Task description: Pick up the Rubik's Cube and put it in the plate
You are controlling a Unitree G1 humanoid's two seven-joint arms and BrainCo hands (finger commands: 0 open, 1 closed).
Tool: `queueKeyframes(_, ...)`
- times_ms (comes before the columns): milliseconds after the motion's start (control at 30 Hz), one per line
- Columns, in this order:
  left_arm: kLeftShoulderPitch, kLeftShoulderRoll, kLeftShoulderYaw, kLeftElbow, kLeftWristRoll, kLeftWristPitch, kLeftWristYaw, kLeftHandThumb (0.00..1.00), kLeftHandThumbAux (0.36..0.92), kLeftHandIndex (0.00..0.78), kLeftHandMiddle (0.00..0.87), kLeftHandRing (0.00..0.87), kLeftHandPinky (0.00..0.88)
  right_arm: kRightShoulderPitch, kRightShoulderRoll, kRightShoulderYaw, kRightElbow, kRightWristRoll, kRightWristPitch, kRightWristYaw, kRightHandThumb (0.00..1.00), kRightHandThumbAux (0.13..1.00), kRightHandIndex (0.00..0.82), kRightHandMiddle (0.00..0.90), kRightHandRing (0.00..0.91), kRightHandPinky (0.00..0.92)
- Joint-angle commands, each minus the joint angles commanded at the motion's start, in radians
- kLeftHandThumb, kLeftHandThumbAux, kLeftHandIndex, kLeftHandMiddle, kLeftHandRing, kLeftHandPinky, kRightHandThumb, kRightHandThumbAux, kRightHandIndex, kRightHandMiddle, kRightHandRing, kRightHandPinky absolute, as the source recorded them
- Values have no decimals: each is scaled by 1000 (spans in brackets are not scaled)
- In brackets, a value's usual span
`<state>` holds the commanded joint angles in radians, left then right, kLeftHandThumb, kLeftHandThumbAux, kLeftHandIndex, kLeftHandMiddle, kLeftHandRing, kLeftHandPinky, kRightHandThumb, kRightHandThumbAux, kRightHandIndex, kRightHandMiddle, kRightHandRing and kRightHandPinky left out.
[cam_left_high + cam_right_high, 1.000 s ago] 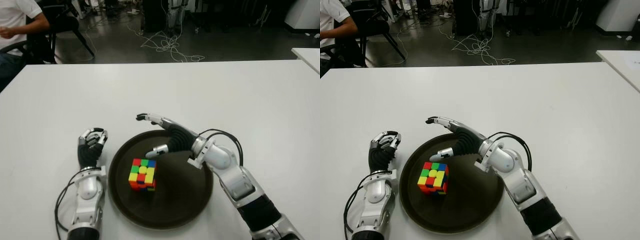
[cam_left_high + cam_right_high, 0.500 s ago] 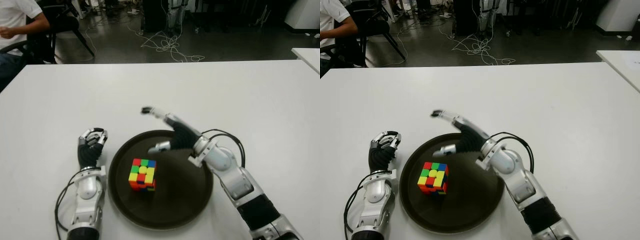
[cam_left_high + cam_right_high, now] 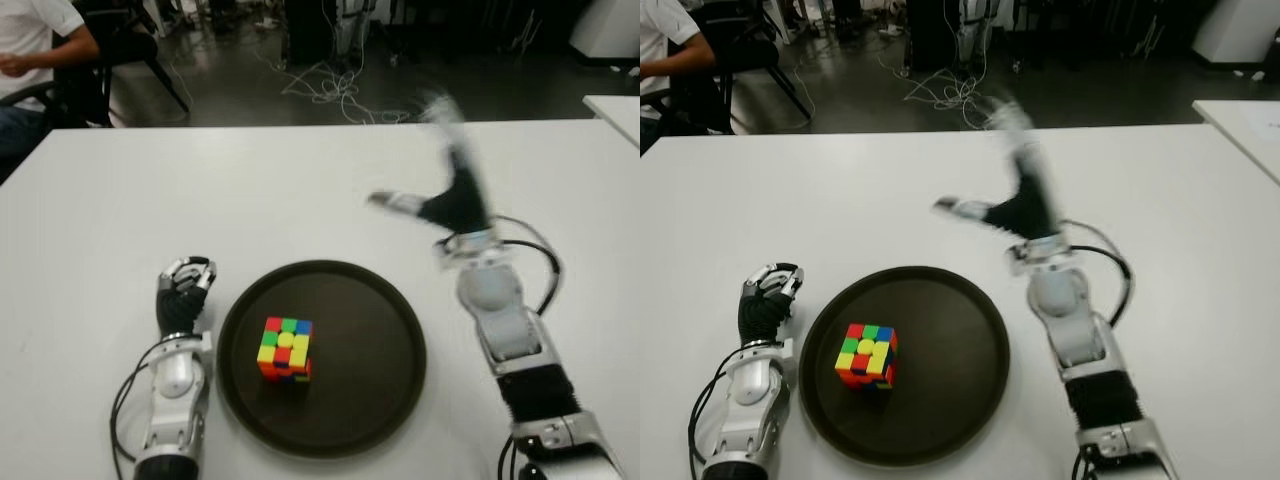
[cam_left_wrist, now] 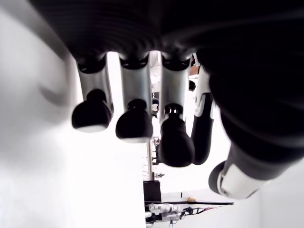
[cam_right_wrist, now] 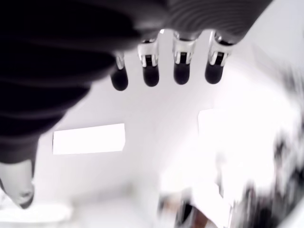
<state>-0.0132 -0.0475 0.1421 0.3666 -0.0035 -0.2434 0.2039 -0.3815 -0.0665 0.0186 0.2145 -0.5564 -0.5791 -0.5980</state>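
Multicoloured Rubik's Cube (image 3: 285,349) sits flat on the dark plate (image 3: 380,400), left of the plate's centre, toward its 9 o'clock rim, touched by neither hand. Judged from that, placement is done; nothing left to carry.

My right hand (image 3: 445,195) is raised above the white counter (image 3: 300,190), at about 1 o'clock from the plate and clear of its rim. Fingers spread, thumb out to the side, palm empty; the wrist view shows four straight fingers (image 5: 182,71) with nothing between them. Reading: an open hand held high and off to the side cannot knock the cube on the way out.

My left hand (image 3: 182,295) shows just beside the plate at its 9 o'clock, fingers curled in (image 4: 134,124), holding nothing. It is idle, kept out of the working arm's path.

A seated person (image 3: 35,40) is at the far 10 o'clock corner, well apart.
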Motion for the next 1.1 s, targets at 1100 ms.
queueKeyframes(1100, -9, 18, 3, 23, 11, -26, -13, 719, 699, 446, 812, 837, 836, 190, -92, -34, 90, 122, 220, 39, 0, 847, 0, 0, 0, 0)
